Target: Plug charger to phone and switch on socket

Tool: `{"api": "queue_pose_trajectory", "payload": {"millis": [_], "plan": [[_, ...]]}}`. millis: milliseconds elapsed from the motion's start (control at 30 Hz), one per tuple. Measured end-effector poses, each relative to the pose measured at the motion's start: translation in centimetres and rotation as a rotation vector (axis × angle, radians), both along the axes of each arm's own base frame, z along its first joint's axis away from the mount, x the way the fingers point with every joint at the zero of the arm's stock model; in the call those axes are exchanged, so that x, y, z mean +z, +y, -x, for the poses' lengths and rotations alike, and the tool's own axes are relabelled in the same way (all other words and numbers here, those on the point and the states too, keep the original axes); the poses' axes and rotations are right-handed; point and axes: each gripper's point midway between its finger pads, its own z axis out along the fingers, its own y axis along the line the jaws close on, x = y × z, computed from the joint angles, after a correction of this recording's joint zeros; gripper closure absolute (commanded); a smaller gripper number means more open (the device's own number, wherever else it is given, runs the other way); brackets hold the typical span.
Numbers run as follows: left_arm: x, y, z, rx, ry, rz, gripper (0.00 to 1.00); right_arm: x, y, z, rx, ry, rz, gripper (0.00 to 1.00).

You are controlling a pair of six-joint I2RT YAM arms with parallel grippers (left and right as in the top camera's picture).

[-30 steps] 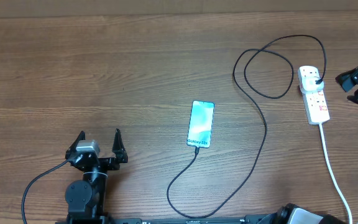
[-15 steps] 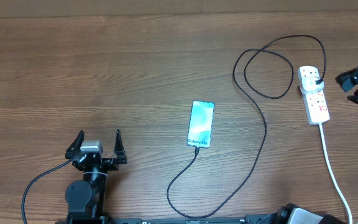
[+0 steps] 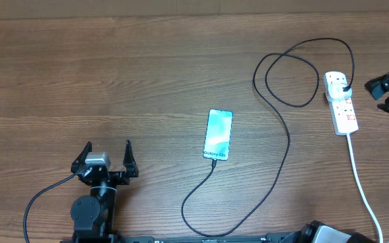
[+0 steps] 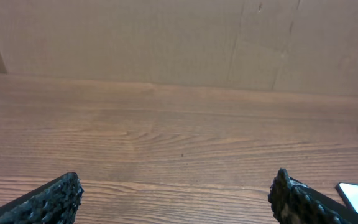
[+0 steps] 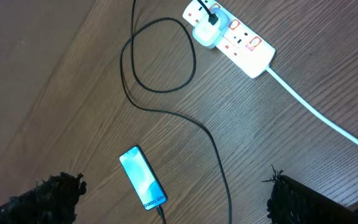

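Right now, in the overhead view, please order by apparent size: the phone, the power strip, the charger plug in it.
Largest: power strip and phone, about alike; the strip is longer, the phone wider.
Smallest: charger plug, clearly.

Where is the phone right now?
Overhead, the phone lies screen-up near mid-frame, between the left gripper and the socket on the right, with the charger running from its near end.
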Motion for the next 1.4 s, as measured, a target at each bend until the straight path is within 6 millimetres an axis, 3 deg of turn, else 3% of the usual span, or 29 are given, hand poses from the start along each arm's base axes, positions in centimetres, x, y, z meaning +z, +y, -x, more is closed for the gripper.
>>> {"api": "queue_pose_trajectory", "payload": {"millis": [1300, 1400], "plan": [[0.01, -0.01, 0.00, 0.001, 0.000, 0.011, 0.00, 0.00, 0.00, 0.00, 0.000, 0.000, 0.000, 0.00], [0.00, -0.01, 0.00, 0.001, 0.000, 0.011, 0.00, 0.53, -0.44, -0.86, 0.000, -0.041, 0.021, 0.00]]}}
